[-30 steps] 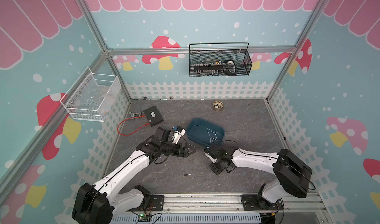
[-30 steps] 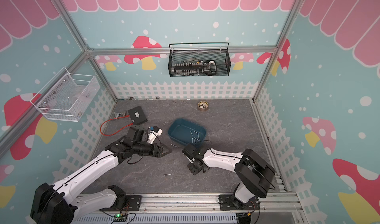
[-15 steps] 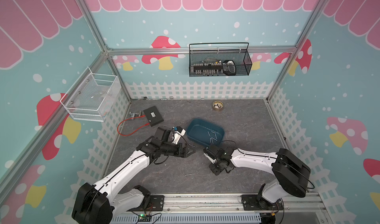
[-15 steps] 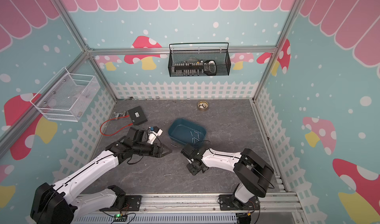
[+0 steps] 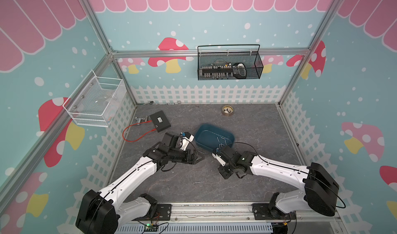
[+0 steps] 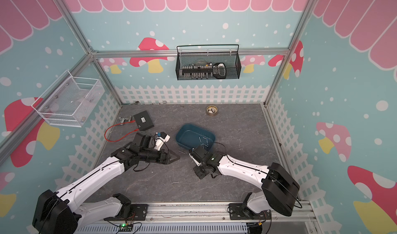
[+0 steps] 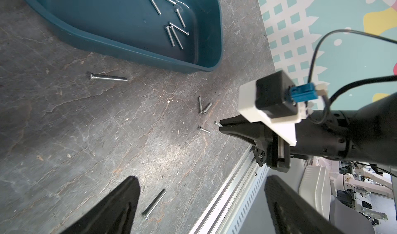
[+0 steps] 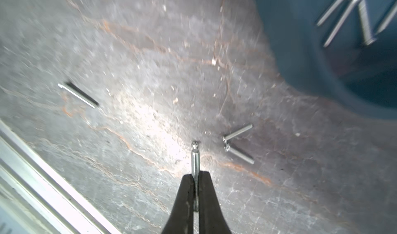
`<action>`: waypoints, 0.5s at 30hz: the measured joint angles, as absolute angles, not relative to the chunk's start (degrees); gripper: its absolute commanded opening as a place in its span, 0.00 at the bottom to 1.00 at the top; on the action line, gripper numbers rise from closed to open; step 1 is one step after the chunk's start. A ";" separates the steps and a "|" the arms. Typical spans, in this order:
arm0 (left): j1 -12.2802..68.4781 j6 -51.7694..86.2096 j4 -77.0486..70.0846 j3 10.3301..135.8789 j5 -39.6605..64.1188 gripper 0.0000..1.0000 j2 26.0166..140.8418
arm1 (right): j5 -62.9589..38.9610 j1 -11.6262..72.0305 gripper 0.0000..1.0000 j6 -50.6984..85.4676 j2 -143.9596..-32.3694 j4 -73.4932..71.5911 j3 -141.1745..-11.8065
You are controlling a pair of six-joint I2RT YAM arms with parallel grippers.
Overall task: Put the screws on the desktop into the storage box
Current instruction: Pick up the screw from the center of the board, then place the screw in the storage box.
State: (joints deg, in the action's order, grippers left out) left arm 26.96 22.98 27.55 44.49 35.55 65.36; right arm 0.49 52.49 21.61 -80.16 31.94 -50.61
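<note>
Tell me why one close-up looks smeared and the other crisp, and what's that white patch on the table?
Right wrist view: smeared, as from motion; the screws in the storage box streak, while the held screw in the right gripper looks sharper; the white patch is glare on the desktop. Left wrist view: crisp, though the fingers of the left gripper show as plain black.

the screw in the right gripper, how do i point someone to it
On the grey desktop find the teal storage box, then the right gripper just in front of it, toward the rail. The screw is the one pinched lengthwise between its shut black fingertips, head sticking out. Its neighbours, a pair of screws in a V, lie loose on the desktop.
</note>
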 measured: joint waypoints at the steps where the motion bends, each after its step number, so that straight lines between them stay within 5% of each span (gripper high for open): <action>1: 26.96 23.22 27.53 44.49 35.51 0.95 65.43 | 0.47 51.99 0.04 21.41 -80.16 31.92 -51.33; 15: 26.96 24.99 27.53 44.49 34.09 0.96 66.46 | 1.15 40.49 0.05 14.46 -86.89 28.95 -65.17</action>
